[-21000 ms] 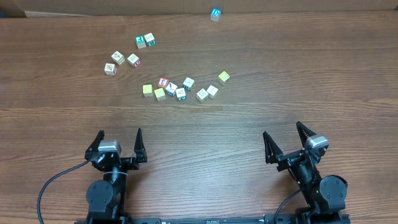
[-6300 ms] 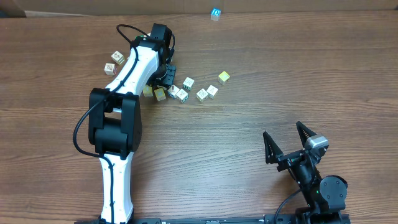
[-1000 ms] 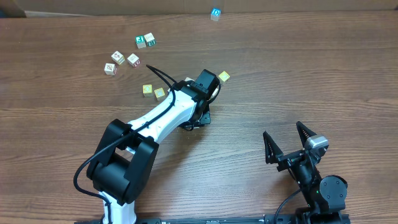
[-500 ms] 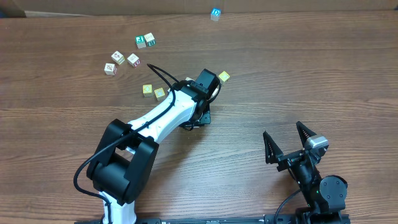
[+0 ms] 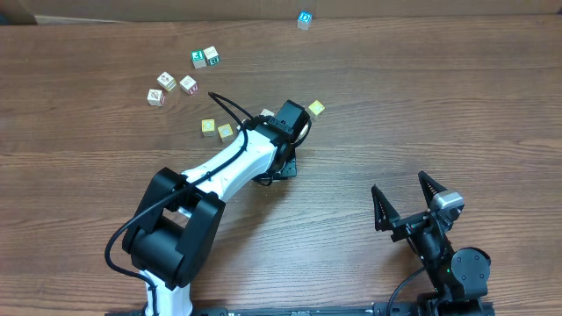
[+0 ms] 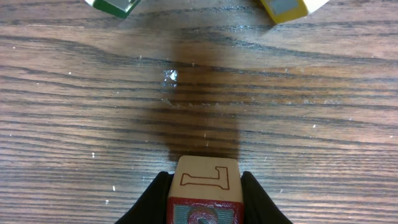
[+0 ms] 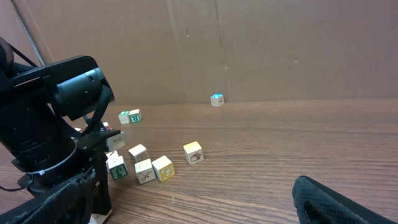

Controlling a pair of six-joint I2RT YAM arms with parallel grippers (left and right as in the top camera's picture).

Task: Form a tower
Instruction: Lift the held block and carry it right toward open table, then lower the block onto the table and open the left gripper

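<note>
Cube carried off the pile: over the tabletop (image 5: 421, 105) my left arm (image 5: 237, 162) has stopped at centre.
My left hand (image 6: 204, 202) stays clenched on the red-marked L cube (image 6: 204, 180), with a yellow cube (image 6: 283, 7) at 1 o'clock. No tower shows yet; this cube likely starts it.

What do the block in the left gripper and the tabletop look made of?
Block: seemingly pale, unvarnished wood with faint grain, a letter L outlined in reddish print, and a red-painted front face.
Tabletop: brown wood-grain surface with a slight sheen; possibly laminate, hard to tell.
</note>
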